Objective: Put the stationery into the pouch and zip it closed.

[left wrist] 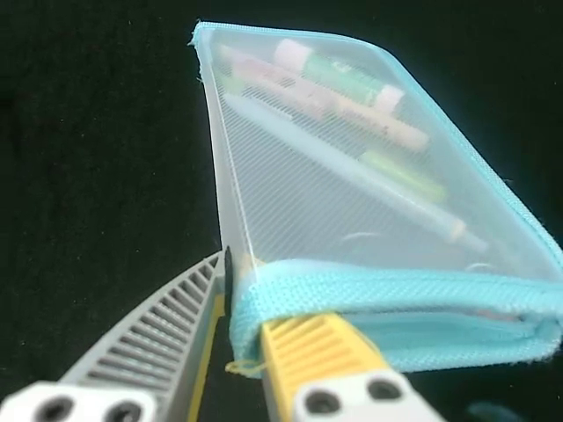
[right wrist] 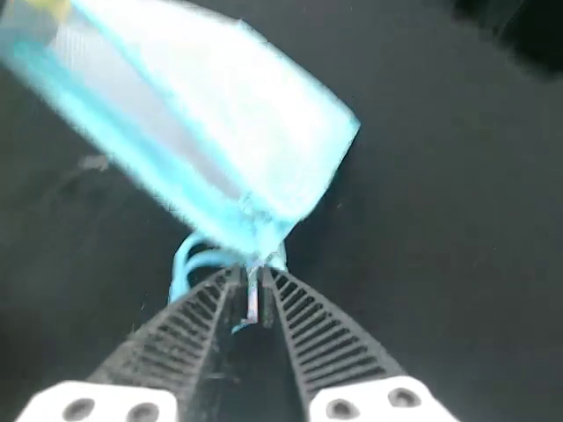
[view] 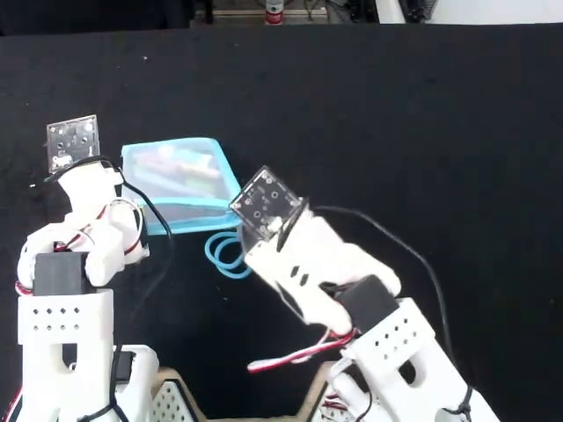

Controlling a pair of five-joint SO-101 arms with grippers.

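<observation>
A clear mesh pouch (view: 180, 180) with light-blue trim lies on the black table, with pens and markers (left wrist: 339, 92) inside it. My left gripper (left wrist: 244, 330) is shut on the pouch's (left wrist: 352, 202) blue zipper-edge corner, one grey finger and one yellow finger pinching the fabric. In the high view that arm stands at the pouch's left end. My right gripper (right wrist: 253, 294) is shut on the metal zipper pull (right wrist: 252, 299) at the pouch's (right wrist: 211, 132) other corner, with the blue cord loop (view: 227, 255) hanging beside it.
The black table cloth (view: 396, 132) stretches wide to the right and behind the pouch. Both arm bases stand at the near edge. A bottle (view: 274, 10) stands beyond the table's far edge.
</observation>
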